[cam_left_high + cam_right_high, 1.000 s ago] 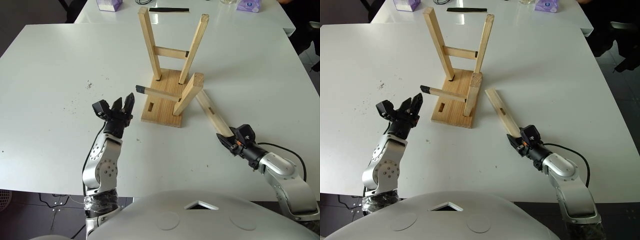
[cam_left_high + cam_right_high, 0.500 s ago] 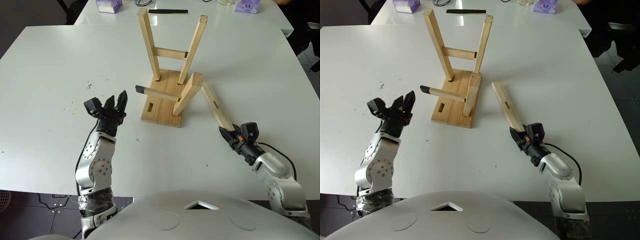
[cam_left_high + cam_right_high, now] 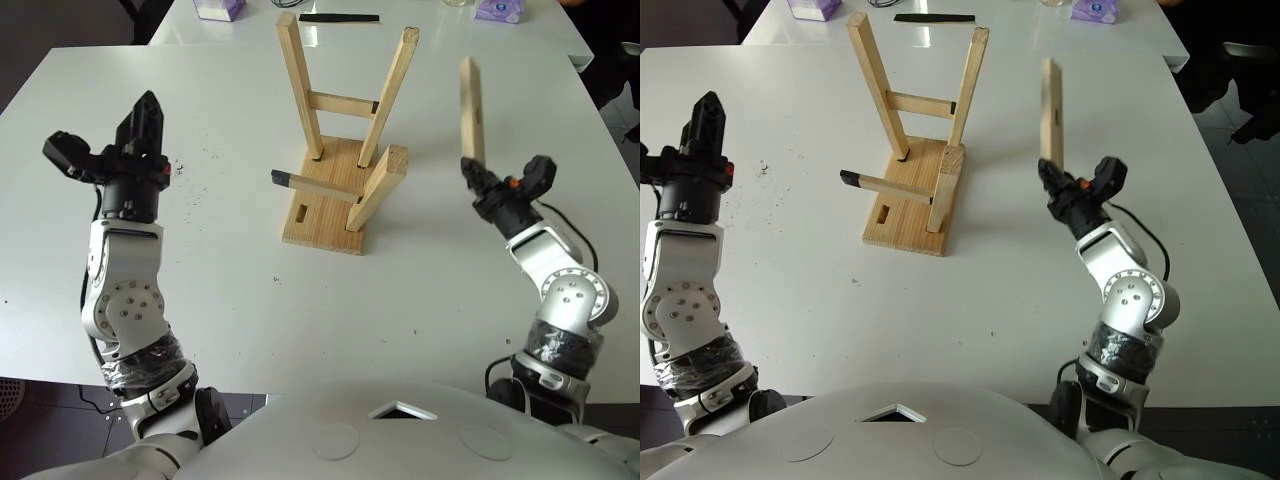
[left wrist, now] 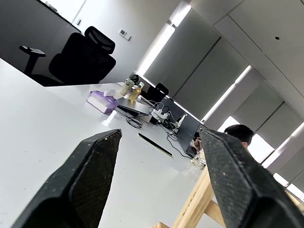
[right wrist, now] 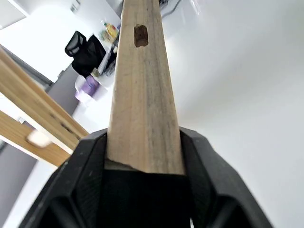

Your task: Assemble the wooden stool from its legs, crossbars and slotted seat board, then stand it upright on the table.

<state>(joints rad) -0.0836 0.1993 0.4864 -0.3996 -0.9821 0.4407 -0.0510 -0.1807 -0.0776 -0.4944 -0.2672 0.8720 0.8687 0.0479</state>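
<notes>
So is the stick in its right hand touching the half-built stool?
Apart. The left eye view shows the leg held roughly level in the right gripper, with bare table between it and the stool.

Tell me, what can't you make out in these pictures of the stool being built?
- Right wrist view: the gripped end of the loose leg, hidden inside the right gripper.
- Head views: how deep the fitted legs sit in the seat board; their own bases cover the slots.
- Left wrist view: most of the stool, cut off by the picture's edge beyond the left gripper.
- Head views: dark specks on the table, too small to identify.
</notes>
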